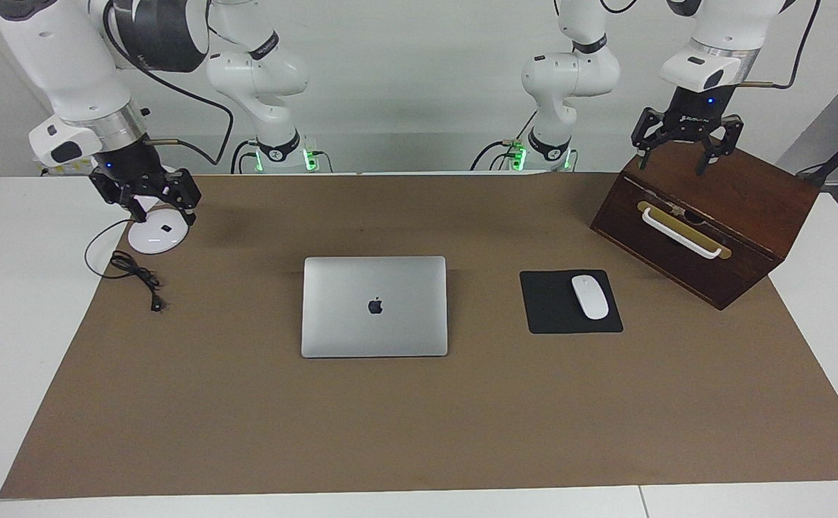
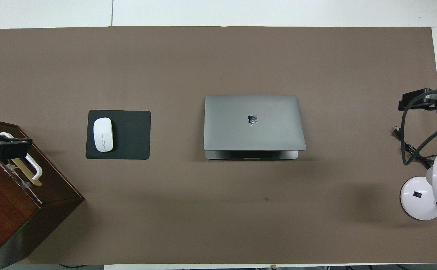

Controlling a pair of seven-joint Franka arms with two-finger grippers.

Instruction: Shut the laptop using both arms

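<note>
The silver-grey laptop (image 1: 374, 306) lies mid-table with its lid partly open, logo up. In the overhead view the laptop (image 2: 253, 123) shows a thin strip of its base under the lid's edge nearer the robots, with a narrow dark gap between them. My left gripper (image 1: 672, 168) hangs open above the wooden box, holding nothing, and it shows at the overhead view's edge as the left gripper (image 2: 1, 147). My right gripper (image 1: 165, 214) hangs open farther from the robots than the white lamp base, also holding nothing. Both grippers are far from the laptop.
A dark wooden box (image 1: 706, 223) with a white handle stands toward the left arm's end. A white mouse (image 1: 589, 296) rests on a black mouse pad (image 1: 548, 313) beside the laptop. A white desk lamp (image 2: 421, 198) and a black cord (image 1: 134, 273) lie toward the right arm's end.
</note>
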